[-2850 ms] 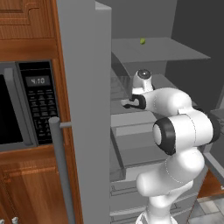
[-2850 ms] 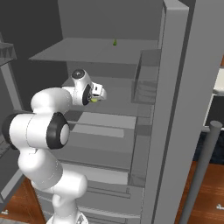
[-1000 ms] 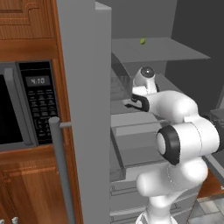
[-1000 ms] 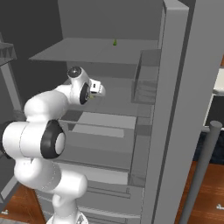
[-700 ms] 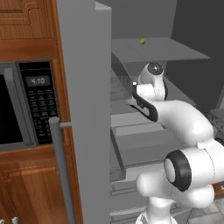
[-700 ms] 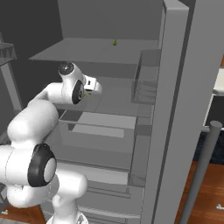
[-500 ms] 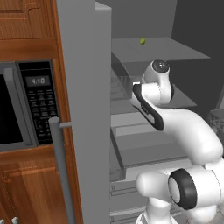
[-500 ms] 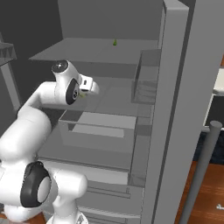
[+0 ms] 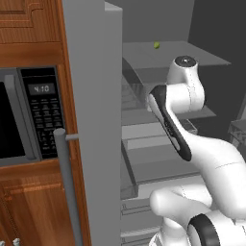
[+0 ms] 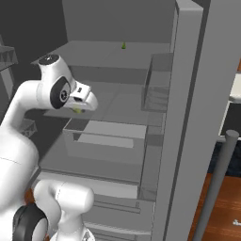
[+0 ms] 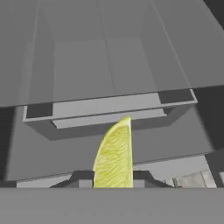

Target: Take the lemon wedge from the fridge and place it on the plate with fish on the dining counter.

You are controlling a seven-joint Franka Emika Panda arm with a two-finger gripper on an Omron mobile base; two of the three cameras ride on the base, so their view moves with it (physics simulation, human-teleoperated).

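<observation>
My gripper [image 11: 113,177] is clamped on the lemon wedge [image 11: 114,157]; in hand view the wedge stands up between my two finger tips, pointed end toward 12 o'clock, w/ only its low end pinched. In right base view the same wedge [image 10: 76,110] shows as a yellow-green speck under my hand, at about 9 o'clock of the pic, in front of the open fridge [image 10: 188,117] shelves. A 2nd small green piece [image 9: 156,45] sits on the top shelf at 12 o'clock, well apart from me; can't tell what it is.

Plate and dining counter aren't where I can see them, so the carry-out is all ahead.

Risks as I judge them:
- Grip is low on a thin, slick wedge, so a fast swing or wrist roll could let it pivot or squirt out.
- My elbow & forearm are well clear of the fridge door [image 9: 91,120] at 9 o'clock in left base view, but a very wide swing could clip it & jar the wedge loose.
- A drop inside lands in the drawer [image 11: 109,109] at 12 o'clock, which makes for an awkward re-pick.
</observation>
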